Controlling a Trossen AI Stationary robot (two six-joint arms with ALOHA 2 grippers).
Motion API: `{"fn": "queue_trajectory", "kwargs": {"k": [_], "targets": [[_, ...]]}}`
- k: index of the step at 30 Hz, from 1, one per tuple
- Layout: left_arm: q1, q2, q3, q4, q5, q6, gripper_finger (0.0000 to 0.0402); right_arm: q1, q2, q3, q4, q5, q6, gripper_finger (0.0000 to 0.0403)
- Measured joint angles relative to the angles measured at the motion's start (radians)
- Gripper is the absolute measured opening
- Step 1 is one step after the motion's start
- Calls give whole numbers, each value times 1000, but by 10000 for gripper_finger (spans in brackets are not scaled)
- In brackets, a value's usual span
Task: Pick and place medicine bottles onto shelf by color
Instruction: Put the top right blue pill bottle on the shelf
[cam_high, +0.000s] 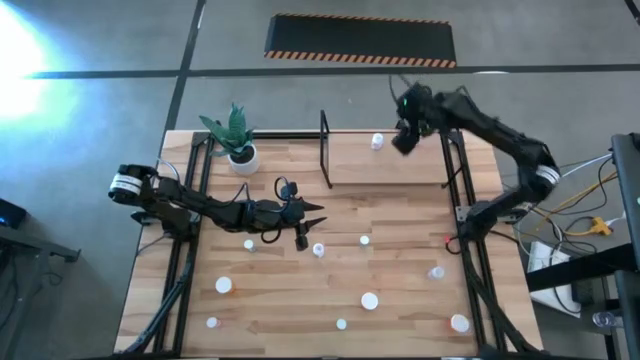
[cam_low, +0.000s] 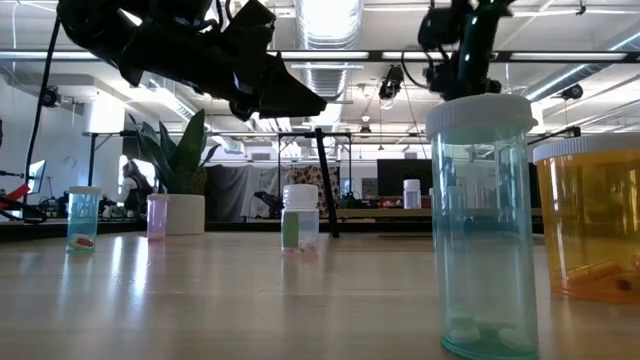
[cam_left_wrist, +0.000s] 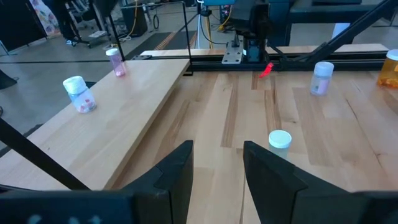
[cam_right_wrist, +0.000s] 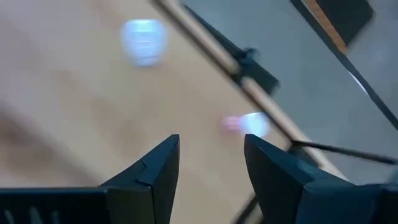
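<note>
Two medicine bottles (cam_left_wrist: 78, 93) stand on the shelf (cam_left_wrist: 134, 118) below the open, empty right gripper (cam_high: 405, 140); most remain tabletop-bound around the open, empty left gripper (cam_high: 312, 214).

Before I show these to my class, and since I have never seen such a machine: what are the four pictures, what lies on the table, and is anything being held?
It is a robot with two dark arms at a wooden table. One picture looks straight down, one looks level across the tabletop, and two come from cameras on the arms' wrists.

Small white-capped medicine bottles stand scattered on the table, beside a potted plant. At the back is a low shelf with black posts; at least one bottle already stands on it.

The left gripper hangs over the middle of the table, fingers parted, holding nothing. The right gripper is above the shelf, also open and empty.
</note>
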Motion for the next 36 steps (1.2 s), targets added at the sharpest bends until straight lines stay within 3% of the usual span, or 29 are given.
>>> {"fn": "queue_trajectory", "kwargs": {"k": [9, 13, 18, 24, 30, 36], "targets": [[-2, 0, 0, 0, 4, 0, 123, 503, -266, -275, 127, 7, 325, 171], [-2, 0, 0, 0, 4, 0, 123, 729, -314, -381, 325, 9, 429, 171], [-4, 0, 0, 0, 4, 0, 123, 925, -294, -476, 638, 49, 448, 171], [-6, 0, 0, 0, 4, 0, 123, 1047, -203, -512, 765, 52, 430, 171], [-7, 0, 0, 4, 4, 0, 123, 1074, -75, -505, 798, 34, 452, 171], [-10, 0, 0, 9, 4, -23, 123, 1076, 53, -428, 690, -71, 388, 171]]}}
